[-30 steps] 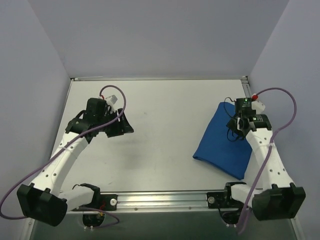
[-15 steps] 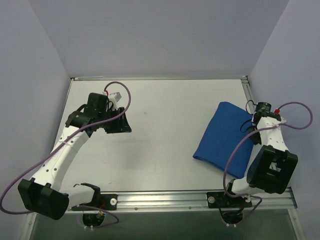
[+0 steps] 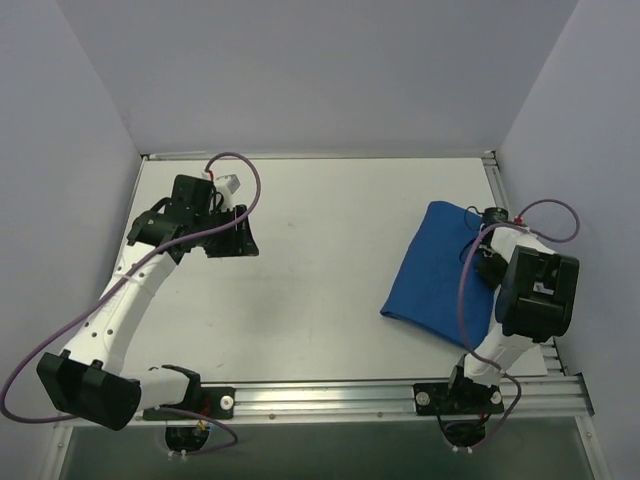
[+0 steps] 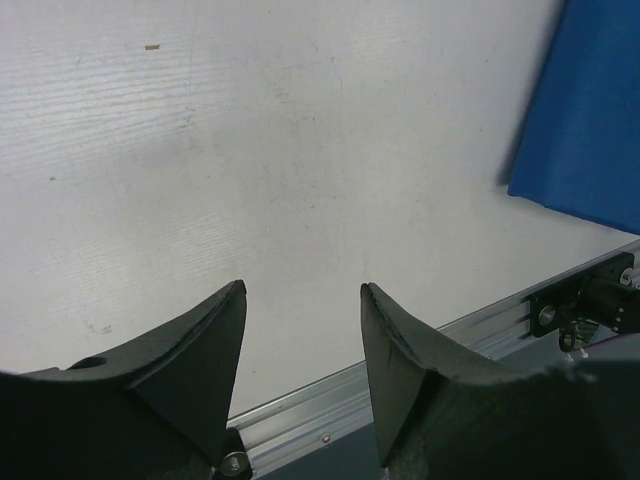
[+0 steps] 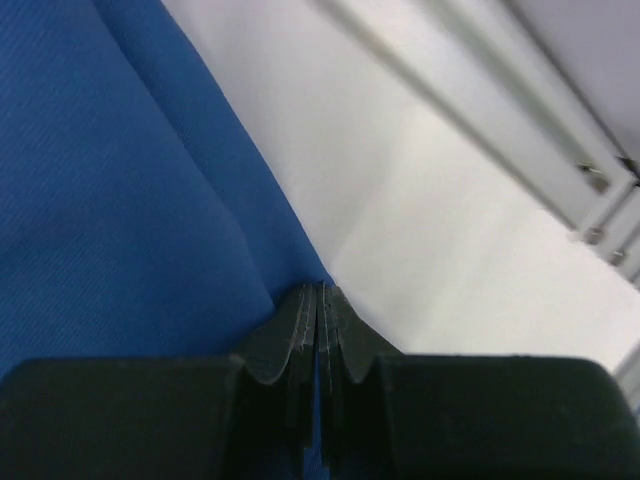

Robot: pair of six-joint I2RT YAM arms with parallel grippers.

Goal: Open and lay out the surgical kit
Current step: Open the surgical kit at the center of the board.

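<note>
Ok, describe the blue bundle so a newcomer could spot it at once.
On the white table, look at the right half, ahead of the right arm's base. There lies the blue cloth wrap, a folded, tilted rectangle with the right claw closed on its right edge. Nothing else on the pale surface is blue or soft.

No text, label, brand, number or sign can be read in any of the three views. The blue cloth wrap [image 3: 437,277] and the white table [image 3: 320,260] show plain, unmarked surfaces. Any print on the arm housings is too small to resolve.
</note>
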